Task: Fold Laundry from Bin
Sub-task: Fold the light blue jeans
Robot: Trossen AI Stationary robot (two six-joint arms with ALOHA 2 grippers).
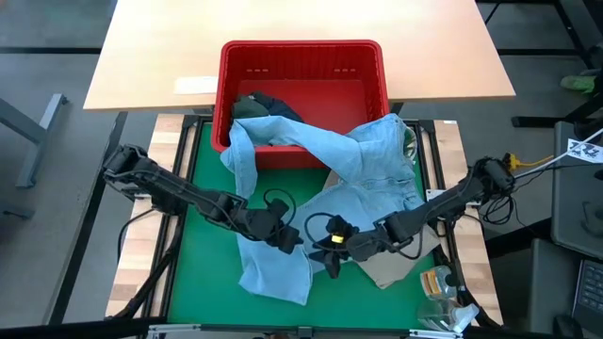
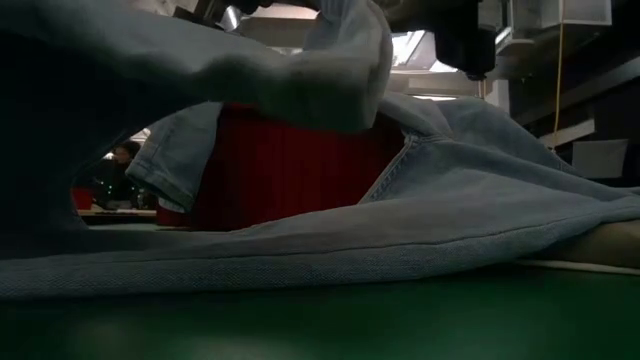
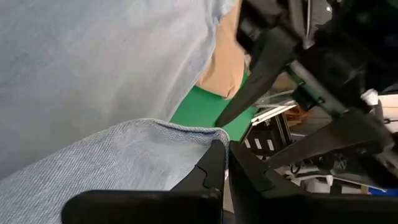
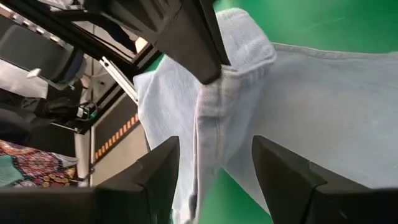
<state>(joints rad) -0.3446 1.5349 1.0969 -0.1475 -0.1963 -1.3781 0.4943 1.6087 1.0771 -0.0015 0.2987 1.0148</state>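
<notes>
A green mat (image 1: 203,282) covers the table beside a wooden desk (image 1: 301,28).

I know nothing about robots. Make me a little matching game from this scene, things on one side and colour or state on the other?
Things:
1. bin
2. light blue jeans
3. left gripper
4. right gripper

States:
A. open, fingers apart beside the cloth
B. red, at the mat's far edge
C. draped from the bin onto the mat
D. shut on a fold of cloth

Pairs: 1-B, 2-C, 3-D, 4-A
</notes>
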